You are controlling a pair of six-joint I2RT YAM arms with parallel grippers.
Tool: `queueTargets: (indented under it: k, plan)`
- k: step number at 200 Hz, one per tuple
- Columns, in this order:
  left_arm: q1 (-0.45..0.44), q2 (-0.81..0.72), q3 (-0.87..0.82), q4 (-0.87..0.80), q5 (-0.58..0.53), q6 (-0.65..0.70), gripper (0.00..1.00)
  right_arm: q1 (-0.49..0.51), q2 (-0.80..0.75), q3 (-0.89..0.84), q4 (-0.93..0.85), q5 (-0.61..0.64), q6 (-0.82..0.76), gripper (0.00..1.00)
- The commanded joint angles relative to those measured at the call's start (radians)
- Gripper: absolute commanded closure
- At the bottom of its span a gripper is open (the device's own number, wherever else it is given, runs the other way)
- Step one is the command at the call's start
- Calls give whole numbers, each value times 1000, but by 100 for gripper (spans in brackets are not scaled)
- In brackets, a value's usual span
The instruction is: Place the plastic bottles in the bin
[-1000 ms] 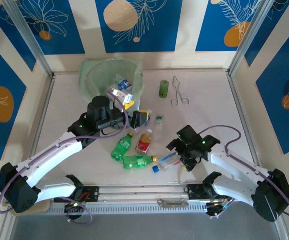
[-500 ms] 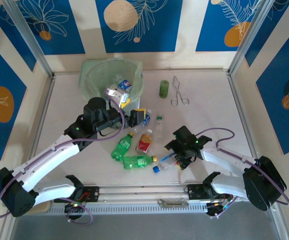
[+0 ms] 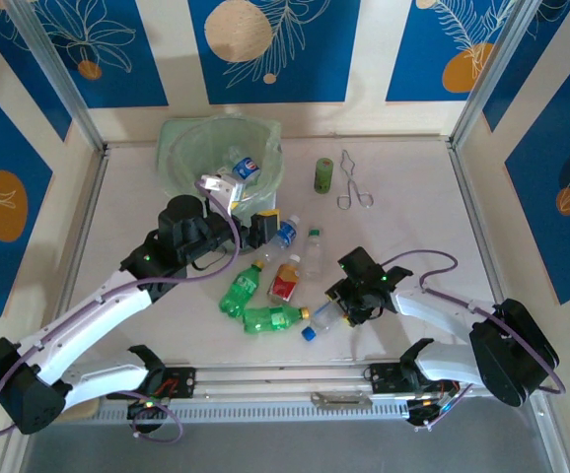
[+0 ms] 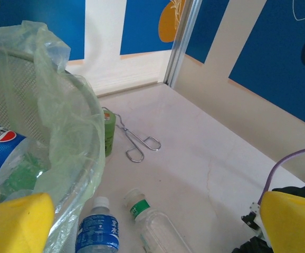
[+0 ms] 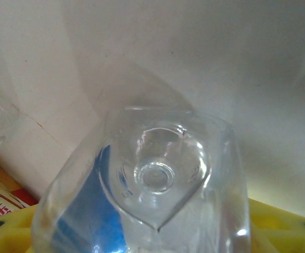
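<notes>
- Clear plastic bottle [image 3: 325, 316] with blue cap, lying by the bench's near edge, right of the middle, base end between the yellow pads [image 5: 282, 224].
- Right gripper [image 3: 344, 307]: half open, closing across that bottle close to its base.
- More bottles loose mid-bench: green bottle [image 3: 273, 318] just beside the first one's cap, second green bottle [image 3: 241, 292], red-labelled bottle [image 3: 285, 281], blue-labelled bottle [image 3: 287, 233], green-capped clear bottle [image 3: 313, 252].
- Bin [image 3: 179, 148] toward the far edge, left of the middle, a Pepsi bottle [image 3: 247, 166] already inside.
- Left gripper [image 3: 241, 207]: wide, empty, just beside the bin's near rim.
- Likely trouble: thin slick wall squirting out of so end-on a hold; cap end sagging on lift and knocking the green bottle; a clash with the left arm parked at the bin.
</notes>
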Motion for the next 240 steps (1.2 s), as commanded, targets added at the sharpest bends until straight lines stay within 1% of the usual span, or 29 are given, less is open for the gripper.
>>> queueTargets:
  k: [1,16,34,42,62,80,90,112,139,171,211,240]
  plan:
    - [3,-29,-13,13,-32,10,0,3,9,-24,12,13,-17,47]
    - [3,-33,-16,12,-40,10,0,-11,-12,-6,-1,18,-54,49]
    - [3,-35,-10,1,-53,10,0,-42,-57,41,-35,47,-134,50]
    - [3,-36,-3,-8,-62,11,0,-62,-80,65,-47,57,-181,51]
    - [4,-32,28,-47,-115,12,0,-149,-130,151,-81,60,-333,52]
    - [3,-18,70,-92,-144,19,0,-241,-149,237,-89,25,-465,52]
    - [4,-9,91,-106,-143,23,0,-285,-148,278,-61,-9,-521,52]
    - [3,15,129,-120,-124,23,0,-337,-118,375,15,-76,-612,52]
    - [3,48,177,-124,-56,22,0,-341,-60,500,113,-134,-686,52]
    - [3,98,232,-120,66,14,0,-327,-6,598,261,-210,-704,52]
    - [3,161,278,-113,169,-13,0,-279,21,646,418,-253,-698,52]
    - [2,201,304,-100,232,-28,0,-242,31,660,490,-276,-704,52]
